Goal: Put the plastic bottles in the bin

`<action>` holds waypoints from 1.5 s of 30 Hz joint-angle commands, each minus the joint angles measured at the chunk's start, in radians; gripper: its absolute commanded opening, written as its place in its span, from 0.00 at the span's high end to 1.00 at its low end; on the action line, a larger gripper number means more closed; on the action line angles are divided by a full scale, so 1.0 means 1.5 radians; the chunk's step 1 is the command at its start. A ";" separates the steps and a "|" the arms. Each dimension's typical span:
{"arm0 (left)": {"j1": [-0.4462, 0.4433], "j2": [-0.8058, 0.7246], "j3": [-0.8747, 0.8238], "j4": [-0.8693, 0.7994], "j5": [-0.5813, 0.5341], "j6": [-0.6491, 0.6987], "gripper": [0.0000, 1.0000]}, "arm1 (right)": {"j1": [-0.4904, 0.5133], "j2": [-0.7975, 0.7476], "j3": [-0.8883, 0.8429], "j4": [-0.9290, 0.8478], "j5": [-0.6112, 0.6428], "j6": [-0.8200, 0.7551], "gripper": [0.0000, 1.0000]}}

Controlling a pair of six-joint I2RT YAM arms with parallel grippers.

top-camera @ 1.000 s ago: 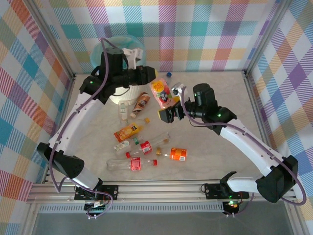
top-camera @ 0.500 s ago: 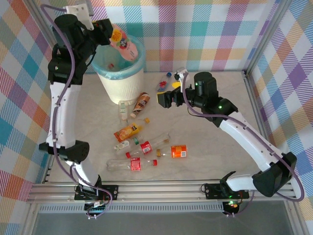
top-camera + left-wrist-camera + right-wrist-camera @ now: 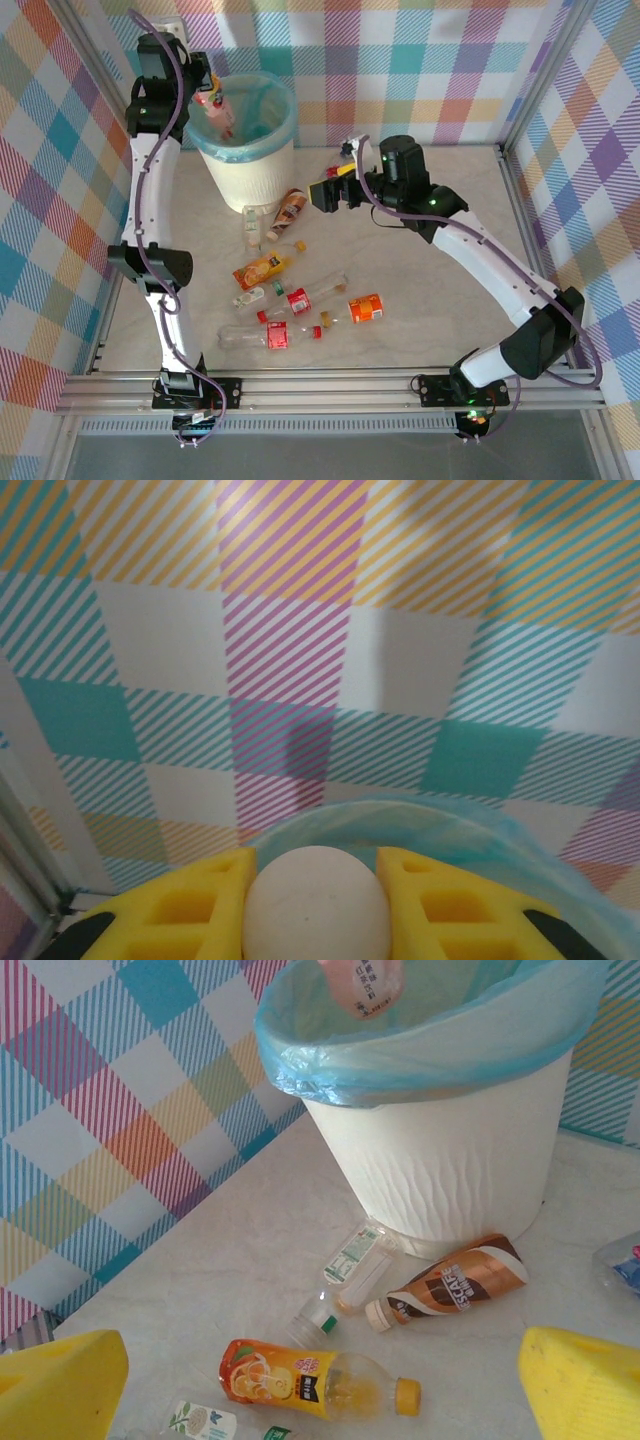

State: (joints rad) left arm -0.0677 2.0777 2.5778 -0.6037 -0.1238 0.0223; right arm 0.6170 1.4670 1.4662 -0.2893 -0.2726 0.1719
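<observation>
Left arm raised, jaws clenching pink bottle (image 3: 216, 108) over bin (image 3: 250, 176); right arm also raised, jaws released.

The pale, marble-patterned surface (image 3: 440, 290) carries the white ribbed bin (image 3: 250, 182), upright near its far left corner. Just beside the bin's foot lie a brown-labelled bottle (image 3: 291, 209) and a small clear bottle (image 3: 250, 226). Nearer the middle lies an orange juice bottle (image 3: 266, 267). Closer in is a loose cluster, all lying flat: a red-labelled bottle (image 3: 292, 301), an orange-labelled bottle (image 3: 365, 309) and a long clear bottle (image 3: 255, 337).
</observation>
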 commanded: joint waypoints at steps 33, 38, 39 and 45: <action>0.002 0.169 0.006 0.010 0.102 0.023 0.43 | 0.004 0.039 0.007 -0.022 -0.045 -0.017 0.00; 0.002 0.159 0.007 0.029 0.095 0.006 0.58 | 0.004 0.042 0.010 -0.021 -0.047 -0.014 0.00; 0.002 0.159 0.007 0.032 0.095 0.005 0.65 | 0.004 0.042 0.011 -0.021 -0.048 -0.013 0.00; 0.000 0.142 0.011 0.030 0.092 -0.008 0.84 | 0.004 0.040 0.012 -0.031 -0.048 -0.013 0.00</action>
State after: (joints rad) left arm -0.0647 2.2974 2.5889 -0.4938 0.0257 0.0261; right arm 0.6170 1.5234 1.4769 -0.3164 -0.3267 0.1677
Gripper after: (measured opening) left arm 0.242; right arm 0.997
